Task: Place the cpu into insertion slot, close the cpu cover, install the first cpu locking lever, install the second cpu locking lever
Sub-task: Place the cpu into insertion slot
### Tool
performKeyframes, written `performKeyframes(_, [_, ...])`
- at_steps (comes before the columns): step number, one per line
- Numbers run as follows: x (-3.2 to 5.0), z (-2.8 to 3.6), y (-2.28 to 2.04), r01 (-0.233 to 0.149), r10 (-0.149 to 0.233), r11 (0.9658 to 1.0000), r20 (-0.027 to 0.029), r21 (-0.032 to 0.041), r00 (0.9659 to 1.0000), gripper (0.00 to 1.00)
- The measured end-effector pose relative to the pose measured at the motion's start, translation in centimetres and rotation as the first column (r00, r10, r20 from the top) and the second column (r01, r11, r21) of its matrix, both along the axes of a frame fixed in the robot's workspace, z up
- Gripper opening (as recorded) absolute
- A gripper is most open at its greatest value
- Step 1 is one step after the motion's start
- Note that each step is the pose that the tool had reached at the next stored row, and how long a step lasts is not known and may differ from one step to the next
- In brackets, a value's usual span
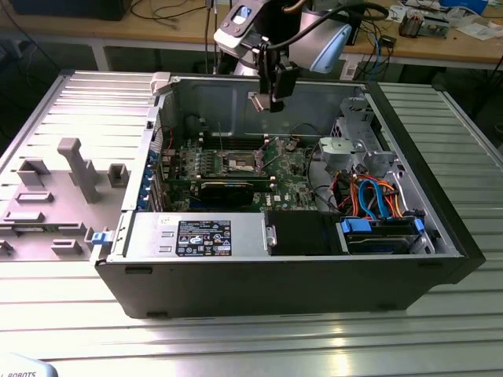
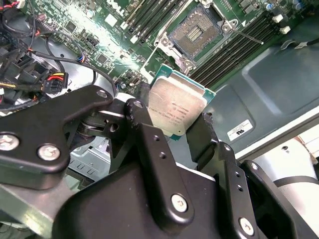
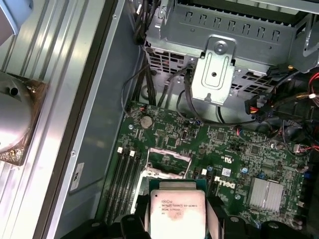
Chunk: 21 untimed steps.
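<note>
The gripper (image 2: pixel 174 119) is clamped on the cpu (image 2: pixel 175 107). Its two black fingers (image 2: pixel 149 142) press on opposite edges of the flat square chip, whose brushed silvery-grey top, edged in green, faces both wrist cameras. In the exterior view the gripper (image 1: pixel 271 96) hangs in the air over the open case, and the chip touches nothing but the fingers. Just past the fingertips, lower down, lies the insertion slot (image 2: pixel 194 31). It is uncovered, with a dark centre of fine contacts and a shiny metal rim. A thin metal lever (image 2: pixel 246 36) juts out beside it, and long narrow dark memory slots (image 2: pixel 234 47) flank it. All of this sits on the green motherboard (image 3: pixel 239 164), which also carries a round silver coin cell (image 3: pixel 145 121) and a finned heat sink (image 3: pixel 266 191). The dark-walled computer case (image 1: pixel 275 279) holds the board, a long black graphics card (image 1: pixel 228 188), a perforated grey metal drive cage (image 3: pixel 224 30) and orange and blue cables (image 1: pixel 373 196). The case stands on a ribbed metal table (image 1: pixel 314 338). Farthest from the gripper, at the exterior view's left, lies a grey moulded panel (image 1: pixel 55 181).
</note>
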<state>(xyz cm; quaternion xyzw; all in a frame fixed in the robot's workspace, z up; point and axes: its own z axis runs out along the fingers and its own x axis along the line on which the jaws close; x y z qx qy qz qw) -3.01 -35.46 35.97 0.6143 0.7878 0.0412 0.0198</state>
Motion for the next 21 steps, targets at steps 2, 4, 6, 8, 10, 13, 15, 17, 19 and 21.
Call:
performKeyframes(2, [0.0, 0.0, 0.0, 0.01, -0.01, 0.9999, 0.0, 0.0, 0.9999, 0.54])
performKeyframes(4, [0.0, -0.01, 0.0, 0.021, -0.021, 0.9998, 0.0, 0.0, 0.9998, 0.54])
performKeyframes(6, [0.0, -0.01, 0.0, 0.037, -0.037, 0.9993, 0.0, 0.0, 0.9993, 0.54])
performKeyframes(8, [0.0, -0.01, 0.0, 0.05, -0.05, 0.9987, 0.0, 0.0, 0.9987, 0.54])
performKeyframes(10, [0.0, -0.02, 0.0, 0.059, -0.059, 0.9983, 0.0, 0.0, 0.9983, 0.54])
performKeyframes(13, [0.0, -0.02, 0.0, 0.072, -0.072, 0.9974, 0.0, 0.0, 0.9974, 0.54])
performKeyframes(15, [0.0, -0.02, 0.0, 0.087, -0.087, 0.9962, 0.0, 0.0, 0.9962, 0.54])
performKeyframes(17, [0.0, -0.02, 0.0, 0.096, -0.096, 0.9953, 0.0, 0.0, 0.9953, 0.54])
performKeyframes(19, [0.0, -0.03, 0.0, 0.106, -0.106, 0.9944, 0.0, 0.0, 0.9944, 0.54])
performKeyframes(21, [0.0, -0.03, 0.0, 0.114, -0.114, 0.9934, -0.0001, 0.0, 0.9934, 0.54])
